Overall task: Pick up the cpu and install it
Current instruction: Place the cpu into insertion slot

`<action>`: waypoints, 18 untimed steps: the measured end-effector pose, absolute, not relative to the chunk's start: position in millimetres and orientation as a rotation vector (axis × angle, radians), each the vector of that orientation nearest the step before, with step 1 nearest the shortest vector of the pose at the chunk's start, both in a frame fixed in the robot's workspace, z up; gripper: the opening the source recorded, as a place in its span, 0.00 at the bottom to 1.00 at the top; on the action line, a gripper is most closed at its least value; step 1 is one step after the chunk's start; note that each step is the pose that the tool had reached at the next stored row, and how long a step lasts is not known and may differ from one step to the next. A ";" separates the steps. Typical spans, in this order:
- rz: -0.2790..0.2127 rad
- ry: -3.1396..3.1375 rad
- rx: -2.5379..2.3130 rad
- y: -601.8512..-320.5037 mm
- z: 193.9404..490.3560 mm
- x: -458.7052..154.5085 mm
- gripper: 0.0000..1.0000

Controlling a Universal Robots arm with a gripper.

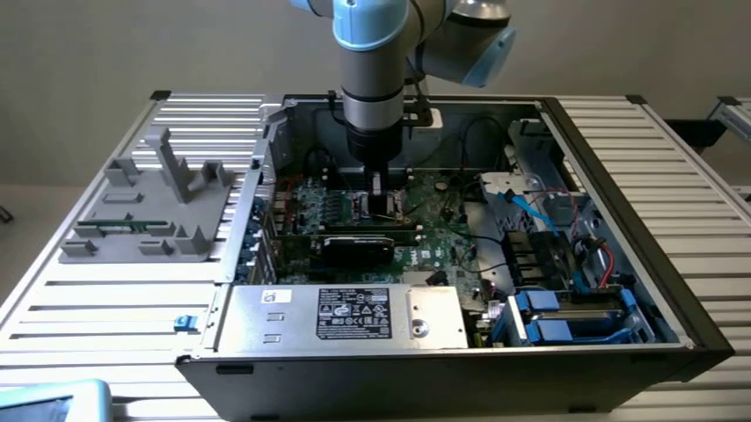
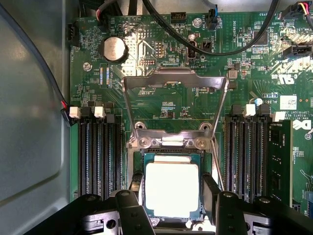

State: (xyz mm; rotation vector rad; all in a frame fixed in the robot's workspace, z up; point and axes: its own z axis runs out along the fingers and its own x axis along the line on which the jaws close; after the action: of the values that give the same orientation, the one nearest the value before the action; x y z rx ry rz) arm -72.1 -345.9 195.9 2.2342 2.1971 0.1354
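The cpu [image 2: 172, 188], a small square chip with a pale metal top and a thin green edge, sits level in or just over the black socket frame [image 2: 171, 152] on the green motherboard [image 2: 146, 58]. My gripper [image 2: 172, 198] reaches straight down onto it, one black finger [image 2: 133, 203] against each of two opposite sides, shut on the chip. The socket's metal load plate [image 2: 173, 81] stands swung open beyond it. In the exterior view the gripper [image 1: 382, 204] is low inside the open computer case [image 1: 610, 176], over the middle of the board.
Black memory slots [image 2: 100, 152] flank the socket, with a green memory stick [image 2: 279, 161] in the right-hand one. Black cables [image 2: 215, 44] cross the board near a coin battery [image 2: 114, 49]. A grey power supply [image 1: 340, 315] and a grey parts fixture [image 1: 153, 207] lie nearby.
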 end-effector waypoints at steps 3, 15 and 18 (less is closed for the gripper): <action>0.135 2.197 2.234 -345.9 195.8 -72.0 0.56; 0.136 2.198 2.233 -346.2 195.8 -72.0 0.56; 0.136 2.198 2.233 -346.2 195.8 -72.0 0.56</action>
State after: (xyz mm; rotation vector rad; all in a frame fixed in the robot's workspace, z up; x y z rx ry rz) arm -72.0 -346.2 195.8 2.2334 2.1979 0.1361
